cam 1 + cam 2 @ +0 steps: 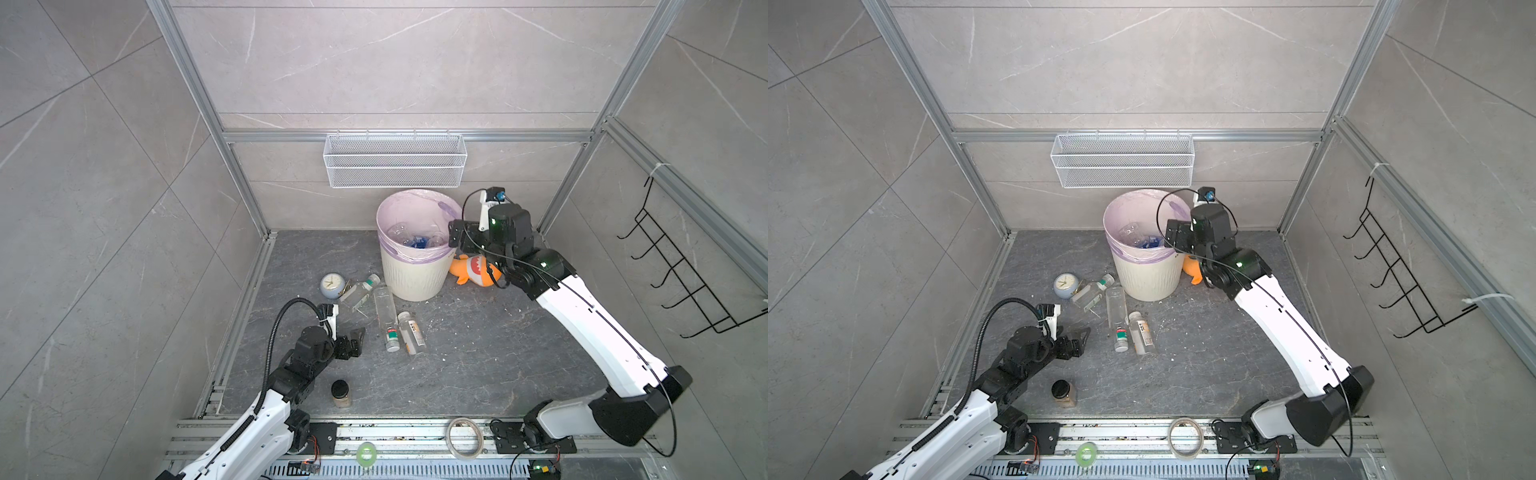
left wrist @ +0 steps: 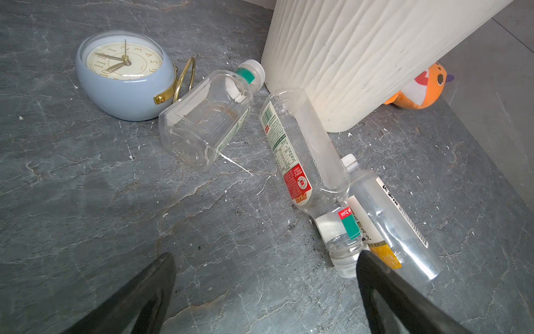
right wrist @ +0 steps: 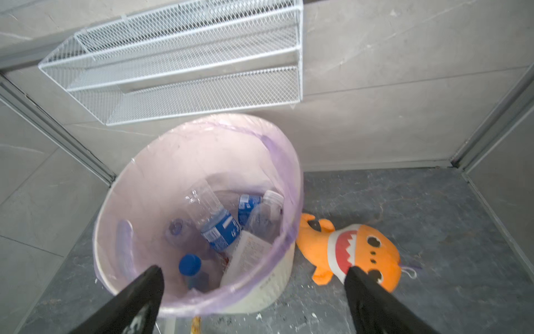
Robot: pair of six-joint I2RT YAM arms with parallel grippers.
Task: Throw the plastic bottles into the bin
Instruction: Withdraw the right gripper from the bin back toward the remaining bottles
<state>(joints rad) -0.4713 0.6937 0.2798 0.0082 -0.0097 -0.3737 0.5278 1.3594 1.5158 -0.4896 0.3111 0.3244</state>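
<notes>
**Both grippers empty; three bottles outstanding**

The right gripper (image 3: 253,270) hangs at the rim of the bin (image 1: 409,274), frame centre, jaws wide and holding nothing: a release posture, I judge. The left gripper (image 2: 265,256), equally wide and empty, faces three floor bottles (image 1: 384,307) lower left of the bin. Only the right wrist view shows the binned bottles (image 3: 219,228) clearly.

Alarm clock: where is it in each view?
A top view: alarm clock down left of the bin.
A top view: alarm clock likewise left of the bin.
Left wrist: alarm clock beside the squat clear bottle.
Right wrist: not in it.
Landmark: the bin, in all four.
</notes>
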